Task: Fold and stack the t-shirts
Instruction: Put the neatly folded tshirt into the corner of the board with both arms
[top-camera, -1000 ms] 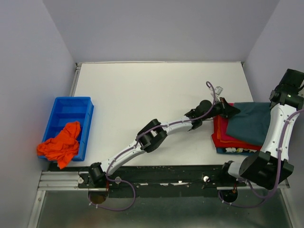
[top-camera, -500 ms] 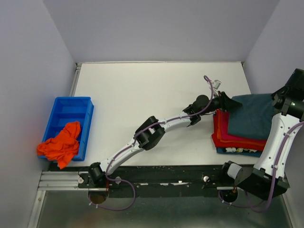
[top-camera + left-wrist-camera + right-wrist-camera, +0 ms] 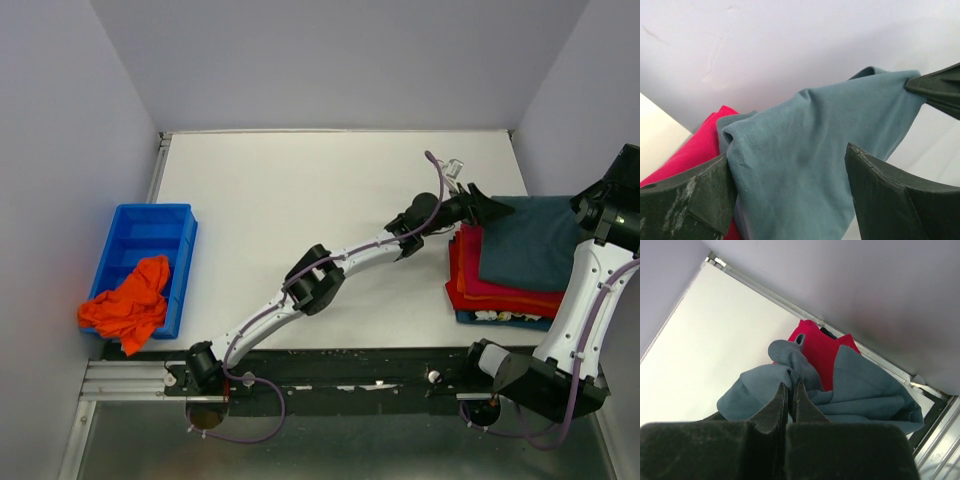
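— Where is the grey-blue t-shirt (image 3: 530, 245)?
— It lies over the pile at the counter's (image 3: 300, 200) 3 o'clock edge, with a red t-shirt (image 3: 462, 270) under it. The right tool (image 3: 790, 390) is clenched on a bunch of its cloth.
— And the left tool (image 3: 790, 155)?
— Released. Its fingers are spread, and the shirt's 9 o'clock edge hangs between them.
— What surrounds it?
— An orange t-shirt (image 3: 128, 303) spills over the blue bin (image 3: 150, 225) at 9 o'clock. The counter is white and matte. Pale lilac walls (image 3: 330, 60) close it in on three sides.
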Action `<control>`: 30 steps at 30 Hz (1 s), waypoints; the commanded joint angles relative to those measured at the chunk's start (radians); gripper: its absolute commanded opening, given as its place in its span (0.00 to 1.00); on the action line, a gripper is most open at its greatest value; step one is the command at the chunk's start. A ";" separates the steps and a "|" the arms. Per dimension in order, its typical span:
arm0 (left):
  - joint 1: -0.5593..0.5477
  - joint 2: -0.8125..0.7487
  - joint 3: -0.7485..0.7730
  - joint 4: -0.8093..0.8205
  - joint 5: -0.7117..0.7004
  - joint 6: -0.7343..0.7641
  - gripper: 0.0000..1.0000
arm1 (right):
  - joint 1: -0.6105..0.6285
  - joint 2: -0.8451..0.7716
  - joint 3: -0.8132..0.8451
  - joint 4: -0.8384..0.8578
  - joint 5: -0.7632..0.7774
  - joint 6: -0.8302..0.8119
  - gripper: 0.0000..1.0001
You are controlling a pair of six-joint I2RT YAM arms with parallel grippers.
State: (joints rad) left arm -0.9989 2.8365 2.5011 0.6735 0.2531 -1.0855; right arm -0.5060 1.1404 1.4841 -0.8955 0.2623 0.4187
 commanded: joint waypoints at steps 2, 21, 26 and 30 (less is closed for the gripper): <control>-0.027 0.049 0.082 -0.051 -0.067 0.009 0.93 | -0.008 -0.010 0.019 0.001 -0.015 0.006 0.01; -0.049 0.116 0.111 -0.086 -0.121 -0.033 0.83 | -0.008 -0.019 -0.002 0.023 0.006 0.008 0.01; -0.063 0.097 0.084 0.016 -0.062 -0.027 0.32 | -0.008 -0.016 -0.007 0.024 0.008 0.006 0.01; -0.046 0.069 0.032 0.101 -0.038 -0.054 0.00 | -0.008 -0.016 -0.011 0.027 0.009 0.006 0.01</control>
State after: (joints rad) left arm -1.0477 2.9330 2.5710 0.6338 0.1593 -1.1149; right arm -0.5060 1.1404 1.4799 -0.8989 0.2626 0.4187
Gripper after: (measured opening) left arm 0.135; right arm 0.024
